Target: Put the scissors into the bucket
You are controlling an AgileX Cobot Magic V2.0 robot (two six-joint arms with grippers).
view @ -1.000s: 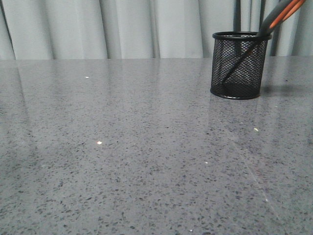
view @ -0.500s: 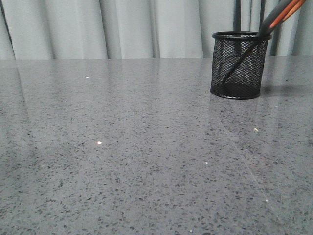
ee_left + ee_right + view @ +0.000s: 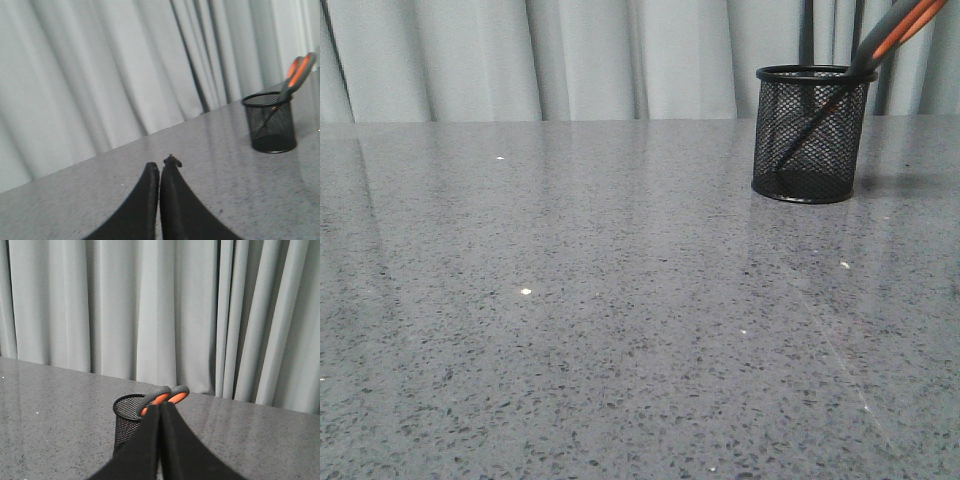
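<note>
the scissors (image 3: 892, 32) stand blades-down inside the black wire-mesh bucket (image 3: 810, 135), handles leaning out over its rim, near the far right corner of the grey speckled worktop (image 3: 600, 300). the left gripper (image 3: 160, 167) and the right gripper (image 3: 160, 410) both have their black fingers pressed together, holding nothing, well apart from the bucket.

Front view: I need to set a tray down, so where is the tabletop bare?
Bare grey tabletop runs from the near edge back to the curtain, all left of and before the bucket. Only the far right is occupied: the scissors lean out rightward there.
</note>
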